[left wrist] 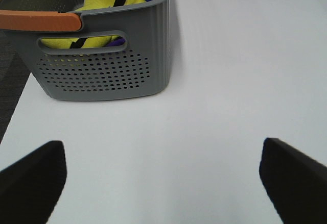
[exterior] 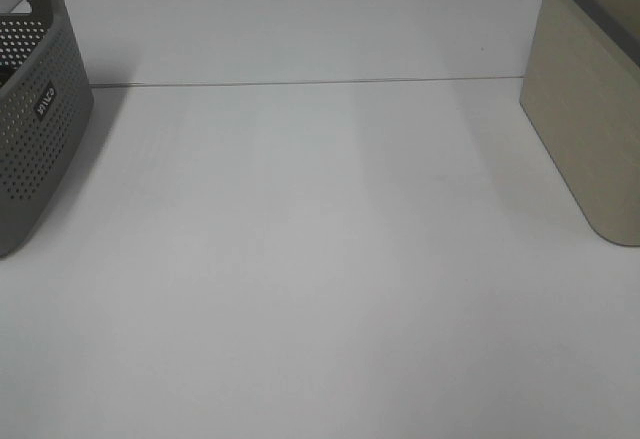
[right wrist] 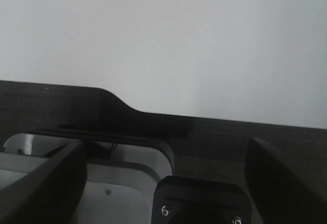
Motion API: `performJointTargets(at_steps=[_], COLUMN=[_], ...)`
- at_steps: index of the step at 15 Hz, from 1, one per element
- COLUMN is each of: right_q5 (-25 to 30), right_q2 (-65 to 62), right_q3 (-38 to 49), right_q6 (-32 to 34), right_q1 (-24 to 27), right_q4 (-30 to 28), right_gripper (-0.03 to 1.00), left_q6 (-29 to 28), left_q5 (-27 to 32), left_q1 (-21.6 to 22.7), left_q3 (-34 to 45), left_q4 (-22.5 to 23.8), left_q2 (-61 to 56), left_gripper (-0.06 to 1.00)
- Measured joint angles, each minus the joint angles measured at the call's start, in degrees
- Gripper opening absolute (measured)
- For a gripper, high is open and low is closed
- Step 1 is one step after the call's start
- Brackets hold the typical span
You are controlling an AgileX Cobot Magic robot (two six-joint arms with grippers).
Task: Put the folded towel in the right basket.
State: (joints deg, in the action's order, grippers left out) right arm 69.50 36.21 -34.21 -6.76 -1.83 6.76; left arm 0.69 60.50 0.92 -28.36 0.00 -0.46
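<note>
The folded towel is seen in no view. Both grippers, left [left wrist: 163, 183] and right [right wrist: 163, 183], are spread wide and empty, the left over the white table [exterior: 320, 259], the right past its edge. Farther off, a grey perforated basket [exterior: 35, 109] holding yellow cloth [left wrist: 104, 2] stands left, the beige basket [exterior: 590, 119] right.

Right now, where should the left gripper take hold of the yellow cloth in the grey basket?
Probably its raised upper fold, coming straight down through the open top: the grey basket walls in the yellow cloth at the sides, and only its top is exposed.
</note>
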Motion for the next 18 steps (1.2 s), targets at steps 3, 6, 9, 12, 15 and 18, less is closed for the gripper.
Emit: performJointTargets(at_steps=[3,6,9,12,15,18], right_q5=[-2.9,-7.1,-7.7,-8.0,-8.0,-8.0], right_q2=[-15.8,-29.2,-36.0,-36.6,-36.6,-36.6], right_q3=[2.9,4.8,5.2,5.2,5.2,5.2], right_q6=[0.0,0.0,0.0,0.0,0.0,0.0], right_q1=[0.0,0.0,0.0,0.0,0.0,1.0], right_q4=[-1.1,-1.6,-2.0,-2.0,-2.0,-2.0], right_gripper=[0.79,0.79,0.79,0.79,0.79,0.79], left_q6=[0.0,0.0,0.0,0.0,0.0,0.0], left_q5=[0.0,0.0,0.0,0.0,0.0,0.0], left_q1=[0.0,0.0,0.0,0.0,0.0,0.0], left_q3=[0.0,0.0,0.0,0.0,0.0,0.0], left_q4=[0.0,0.0,0.0,0.0,0.0,0.0], left_q2=[0.0,0.0,0.0,0.0,0.0,0.0], left_gripper=[0.97,0.97,0.97,0.97,0.97,0.97])
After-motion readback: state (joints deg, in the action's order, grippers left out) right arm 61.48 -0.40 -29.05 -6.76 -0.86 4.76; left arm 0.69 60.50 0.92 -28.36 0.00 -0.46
